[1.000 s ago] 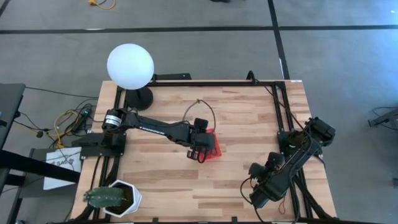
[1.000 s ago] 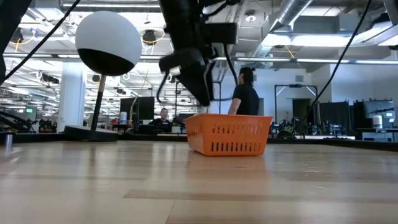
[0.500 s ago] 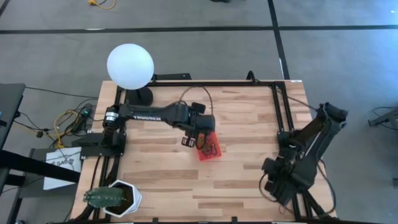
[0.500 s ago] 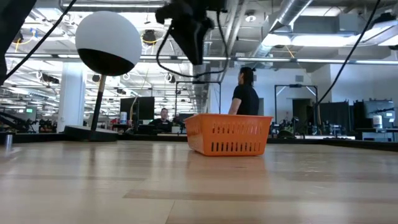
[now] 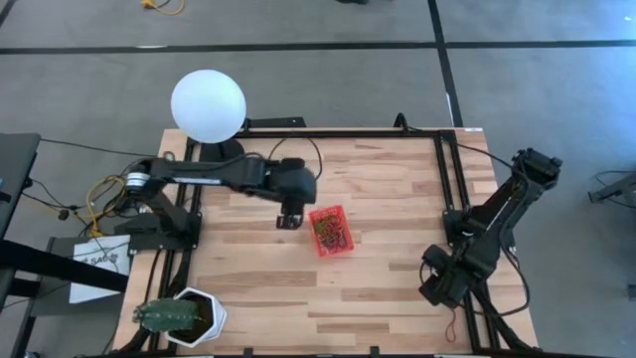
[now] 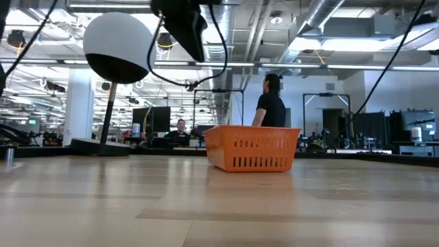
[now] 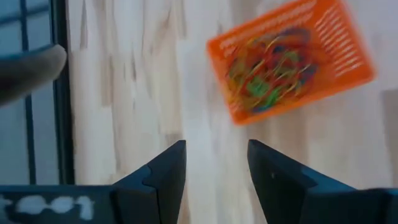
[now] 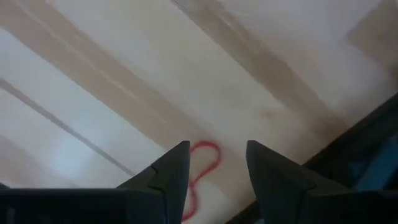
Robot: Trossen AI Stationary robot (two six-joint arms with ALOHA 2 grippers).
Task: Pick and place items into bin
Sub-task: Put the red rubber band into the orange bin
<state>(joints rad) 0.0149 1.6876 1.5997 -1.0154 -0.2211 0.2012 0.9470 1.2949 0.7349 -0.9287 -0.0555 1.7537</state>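
Hovering above the table, the left gripper hangs with its fingers parted and nothing between them, only bare wood showing in the gap in the left wrist view. It sits just beside the bin, on the side toward the left arm's base, apart from it and not touching. The bin, a small red mesh-sided basket, stands near the middle of the table, slightly skewed to the plank lines; in the low view it rests flat on the wood with the gripper high over its left side. Inside the bin lies a tangled heap of rubber bands, red, yellow and green loops mixed together. The right gripper is down by the table's near right edge, well apart from the bin, its fingers spread and empty. Between them, on the wood, lies one red rubber band, limp and curled, close to the dark frame rail. A white globe lamp stands at the far left corner, and a white hexagonal plant pot at the near left corner. Beyond the table, in the low view, a person in a dark shirt stands behind the bin.
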